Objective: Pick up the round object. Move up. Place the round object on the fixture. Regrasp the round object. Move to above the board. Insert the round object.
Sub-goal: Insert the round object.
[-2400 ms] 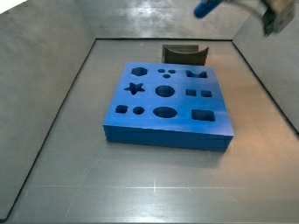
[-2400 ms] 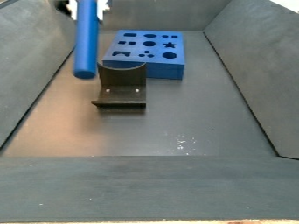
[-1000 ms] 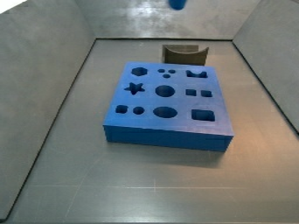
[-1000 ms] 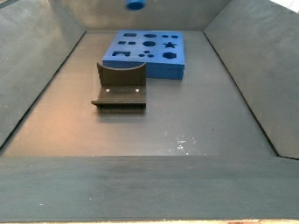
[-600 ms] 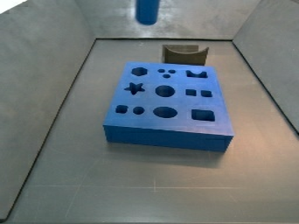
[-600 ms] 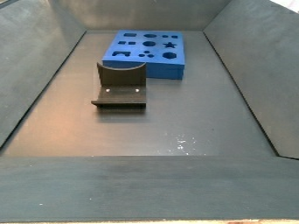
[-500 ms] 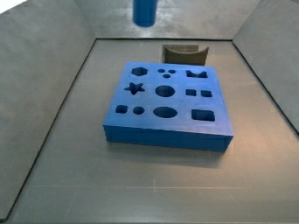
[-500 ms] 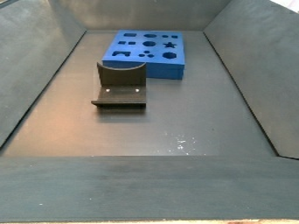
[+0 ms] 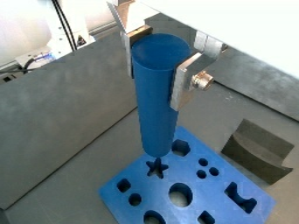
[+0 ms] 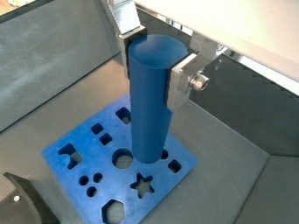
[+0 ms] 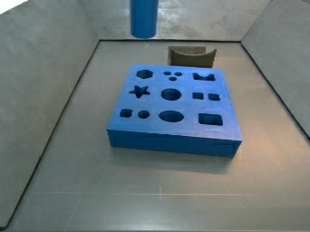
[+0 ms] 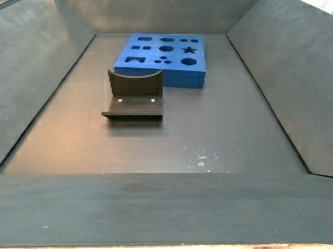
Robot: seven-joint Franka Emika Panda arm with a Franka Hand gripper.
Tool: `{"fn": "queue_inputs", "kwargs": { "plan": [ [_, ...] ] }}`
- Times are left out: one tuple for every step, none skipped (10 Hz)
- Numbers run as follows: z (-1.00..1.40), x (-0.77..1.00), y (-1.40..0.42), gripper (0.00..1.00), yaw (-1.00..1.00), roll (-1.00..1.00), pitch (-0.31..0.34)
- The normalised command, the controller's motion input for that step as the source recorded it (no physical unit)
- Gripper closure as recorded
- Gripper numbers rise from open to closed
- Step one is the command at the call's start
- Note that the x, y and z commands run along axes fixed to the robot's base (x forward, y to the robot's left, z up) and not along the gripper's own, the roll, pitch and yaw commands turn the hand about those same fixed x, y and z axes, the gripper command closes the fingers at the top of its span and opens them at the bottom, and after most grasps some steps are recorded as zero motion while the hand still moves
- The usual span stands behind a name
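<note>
My gripper (image 9: 158, 61) is shut on the round object (image 9: 158, 105), a smooth blue cylinder peg held upright by its upper end; it also shows in the second wrist view (image 10: 152, 96), gripper (image 10: 156, 61). The peg hangs high above the board (image 9: 187, 188), a thick blue slab with cut-out holes (image 10: 117, 171). In a side view only the peg's lower end (image 11: 144, 18) shows at the top edge, above and behind the board (image 11: 173, 109); the gripper is out of frame there. The fixture (image 11: 190, 56) stands behind the board and empty (image 12: 134, 93).
Grey bin walls (image 11: 61, 100) slope around the floor. The board (image 12: 163, 58) lies at the far end in a side view, with the fixture in front of it. Dark floor (image 12: 182, 136) stretches towards the near wall.
The peg has left the fixture side, risen out of one side view and moved sideways at the top of the other, over the board's far left.
</note>
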Motion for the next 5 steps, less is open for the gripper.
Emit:
{"fn": "queue_inputs", "kwargs": {
  "plan": [
    [-0.87, 0.33, 0.10, 1.00, -0.08, -0.11, -0.043],
    [-0.74, 0.43, 0.09, 1.00, -0.31, -0.14, -0.053],
    [-0.75, 0.40, 0.10, 1.00, -0.39, -0.13, -0.067],
    [-0.78, 0.39, 0.11, 1.00, -0.37, -0.11, -0.046],
    [-0.99, 0.23, 0.02, 1.00, -0.30, -0.02, -0.020]
  ]
}}
